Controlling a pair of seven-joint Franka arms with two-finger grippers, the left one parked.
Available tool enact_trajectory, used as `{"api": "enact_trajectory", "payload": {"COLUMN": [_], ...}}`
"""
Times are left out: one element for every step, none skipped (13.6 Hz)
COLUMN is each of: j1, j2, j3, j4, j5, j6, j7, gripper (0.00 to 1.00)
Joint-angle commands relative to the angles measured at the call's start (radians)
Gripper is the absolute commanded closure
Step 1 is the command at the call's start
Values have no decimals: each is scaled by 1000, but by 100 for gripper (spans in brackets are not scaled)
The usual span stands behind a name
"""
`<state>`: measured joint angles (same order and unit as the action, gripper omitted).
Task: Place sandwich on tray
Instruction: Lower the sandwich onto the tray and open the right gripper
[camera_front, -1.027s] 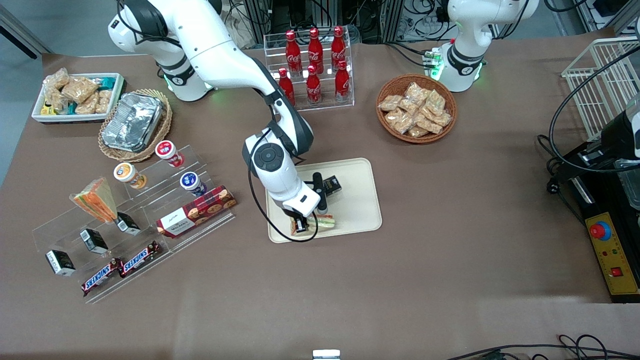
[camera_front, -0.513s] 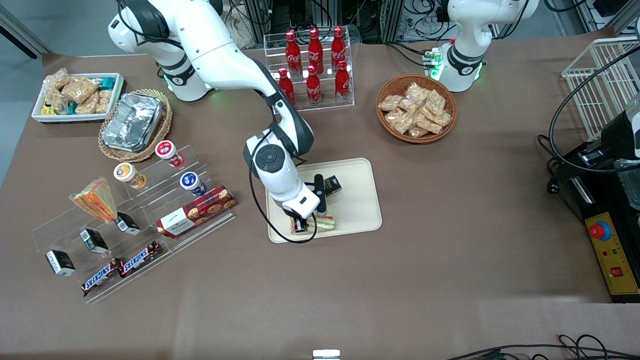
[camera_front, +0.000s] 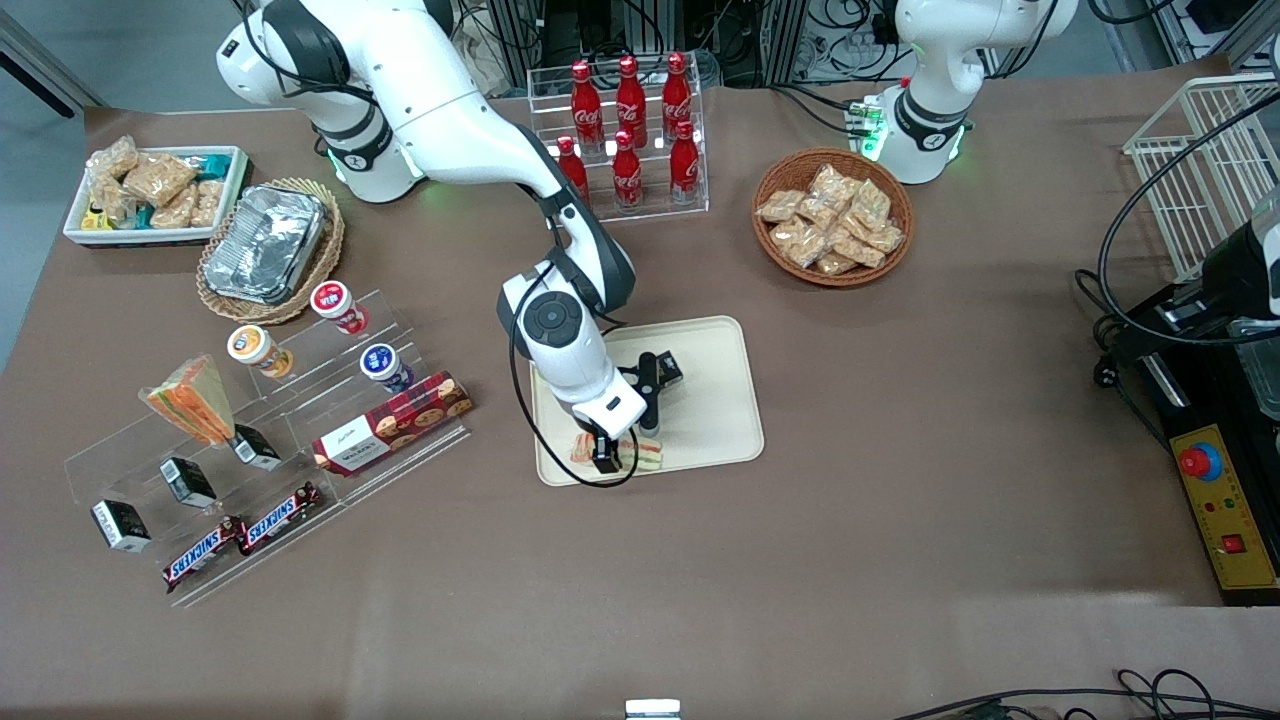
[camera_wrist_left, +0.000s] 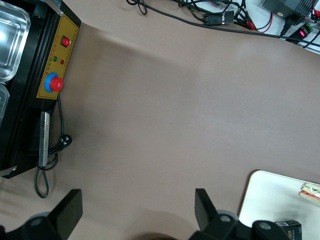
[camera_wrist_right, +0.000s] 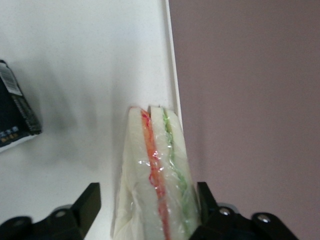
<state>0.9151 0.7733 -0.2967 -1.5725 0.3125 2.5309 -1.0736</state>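
The sandwich (camera_front: 648, 452), pale bread with red and green filling edges, lies on the cream-beige tray (camera_front: 710, 400) close to the rim nearest the front camera. My gripper (camera_front: 606, 458) hangs just over it, fingers spread to either side. In the right wrist view the sandwich (camera_wrist_right: 155, 185) sits between the fingers of the gripper (camera_wrist_right: 147, 202); one finger is close against the wrap, the other stands apart with tray (camera_wrist_right: 90, 75) showing in the gap. The tray's corner (camera_wrist_left: 270, 200) and the sandwich tip (camera_wrist_left: 311, 190) show in the left wrist view.
A small black box (camera_front: 664, 368) lies on the tray, farther from the camera than the sandwich. An acrylic stand with an orange-striped sandwich (camera_front: 190, 400) and a cookie box (camera_front: 392, 422) is toward the working arm's end. A cola rack (camera_front: 625, 135) and a snack basket (camera_front: 832, 215) stand farther back.
The gripper has shifted slightly toward the parked arm's end and its fingers have spread. The sandwich now rests on the tray, showing on both sides of the gripper.
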Motion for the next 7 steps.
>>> {"api": "enact_trajectory", "payload": {"j1": [7, 5, 1, -2, -7, -12, -13], "j2": [6, 0, -14, -49, -83, -121, -158], "j3": [-7, -7, -9, -10, -10, -15, -27], "j4": [25, 23, 14, 2, -12, -15, -14], "j5": [30, 28, 28, 28, 30, 31, 30], "j6": [9, 8, 2, -15, -52, -111, -195], "j7": [38, 46, 44, 44, 49, 70, 105], "gripper": [1, 1, 1, 1, 1, 1, 1]}}
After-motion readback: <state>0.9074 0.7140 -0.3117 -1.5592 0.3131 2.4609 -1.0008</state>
